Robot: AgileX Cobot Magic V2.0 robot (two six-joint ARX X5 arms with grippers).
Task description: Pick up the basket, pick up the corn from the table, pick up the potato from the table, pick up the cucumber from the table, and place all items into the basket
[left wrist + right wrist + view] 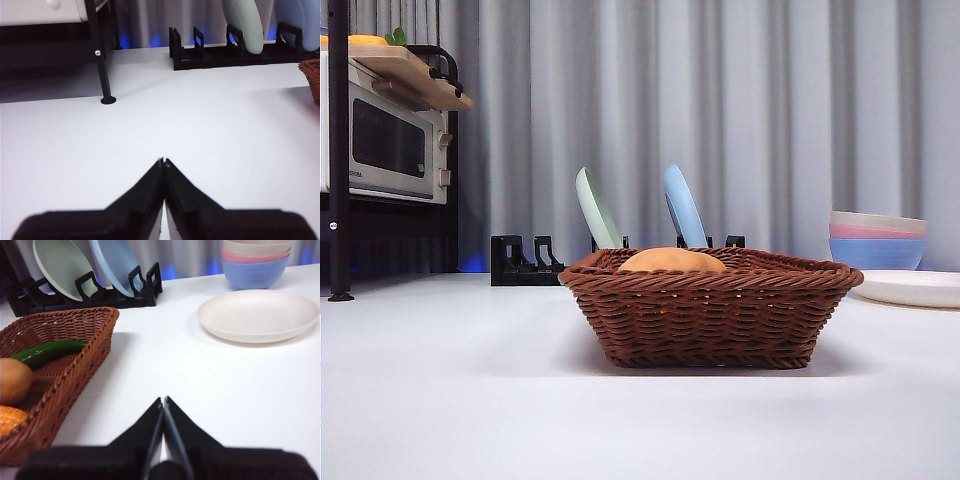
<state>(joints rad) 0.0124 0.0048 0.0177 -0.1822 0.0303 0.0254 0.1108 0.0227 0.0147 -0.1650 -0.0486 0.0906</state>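
The brown wicker basket point(710, 305) stands on the white table in the middle of the front view. The tan potato point(672, 260) pokes above its rim. In the right wrist view the basket point(75, 352) holds the green cucumber point(47, 351), the potato point(12, 380) and the orange corn point(9, 420). My right gripper point(164, 400) is shut and empty over bare table beside the basket. My left gripper point(163, 161) is shut and empty over bare table, with the basket's corner point(312, 75) off to one side. Neither arm shows in the front view.
A black dish rack point(525, 262) behind the basket holds a green plate point(597, 210) and a blue plate point(684, 207). Stacked pastel bowls point(877, 240) and a white plate point(912, 288) sit at the right. A microwave point(385, 145) on a black shelf stands at the left.
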